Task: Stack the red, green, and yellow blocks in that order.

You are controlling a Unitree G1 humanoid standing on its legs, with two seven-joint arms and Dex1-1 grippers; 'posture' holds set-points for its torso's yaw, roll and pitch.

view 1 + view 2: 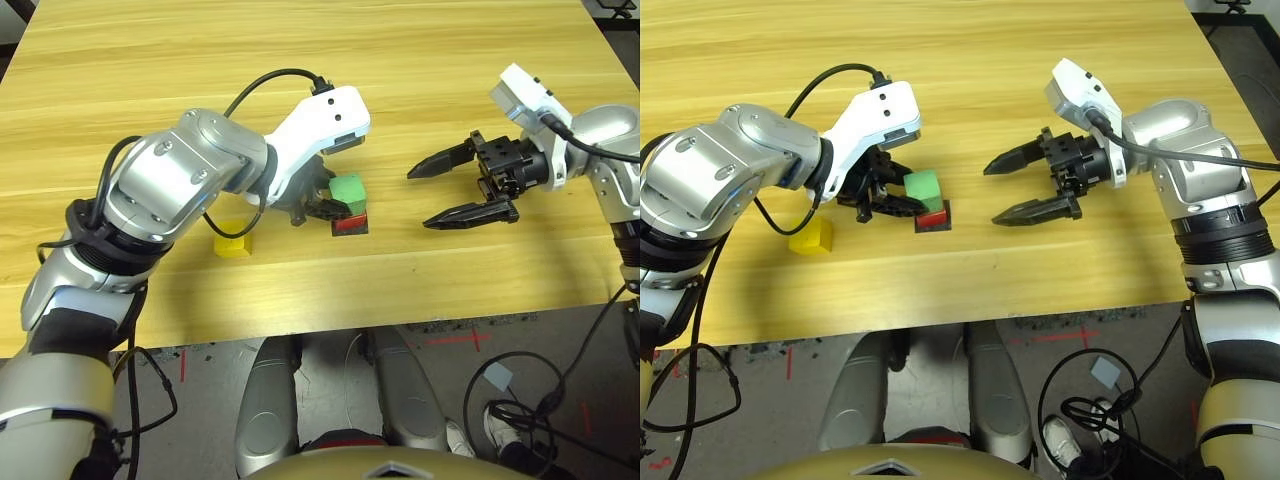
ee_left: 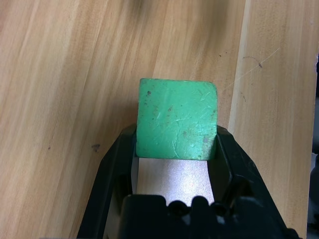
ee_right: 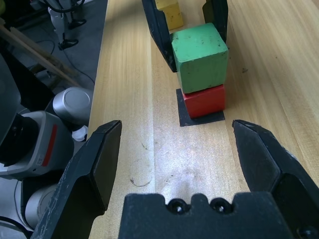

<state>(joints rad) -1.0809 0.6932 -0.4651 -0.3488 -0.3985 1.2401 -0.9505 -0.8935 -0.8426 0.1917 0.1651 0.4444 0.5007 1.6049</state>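
The pale green block (image 1: pixel 347 190) sits on top of the red block (image 1: pixel 351 222), which rests on a flat black patch (image 3: pixel 199 119) near the table's middle. My left gripper (image 1: pixel 912 190) is shut on the green block, one finger pressed against each side of it (image 2: pixel 177 119). The yellow block (image 1: pixel 233 243) lies on the table to the left of the stack, under my left forearm. My right gripper (image 1: pixel 418 200) hangs open to the right of the stack, a short gap away, its fingers pointing at it and holding nothing.
The wooden table (image 1: pixel 150 60) stretches far back behind both arms. Its front edge (image 1: pixel 400 318) runs close below the stack. A black cable (image 1: pixel 270 78) loops over my left wrist.
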